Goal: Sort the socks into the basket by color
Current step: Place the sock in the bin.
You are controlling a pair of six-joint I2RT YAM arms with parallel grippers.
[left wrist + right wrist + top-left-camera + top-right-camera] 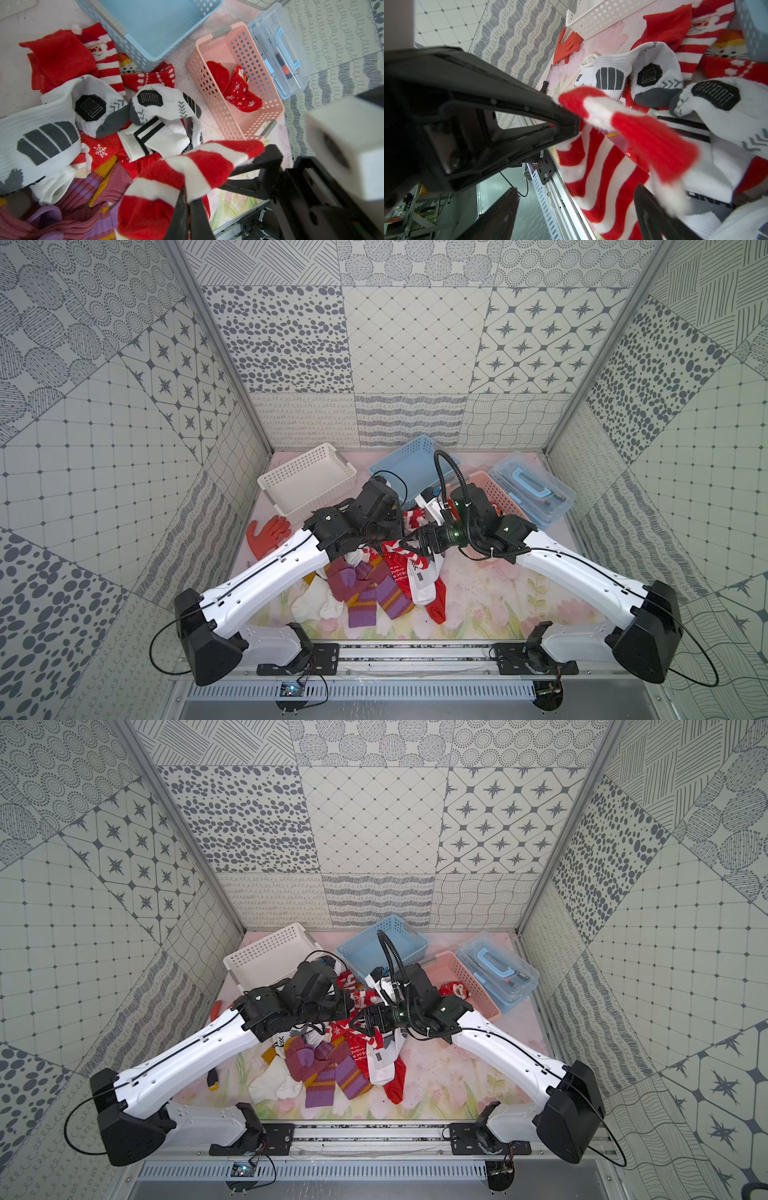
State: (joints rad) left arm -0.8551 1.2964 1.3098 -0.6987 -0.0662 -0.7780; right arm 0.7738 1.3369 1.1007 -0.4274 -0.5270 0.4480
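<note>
Over socks point(374, 589) — left tool point(187, 200) clamps striped sock point(187, 170).

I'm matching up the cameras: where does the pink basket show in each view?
In a top view: pink basket, back right, beside the clear box.
In a top view: the basket, same spot.
Left wrist: beside the blue basket, red socks inside.
Right wrist: not in it.
Shared landmark: the blue basket.
</note>
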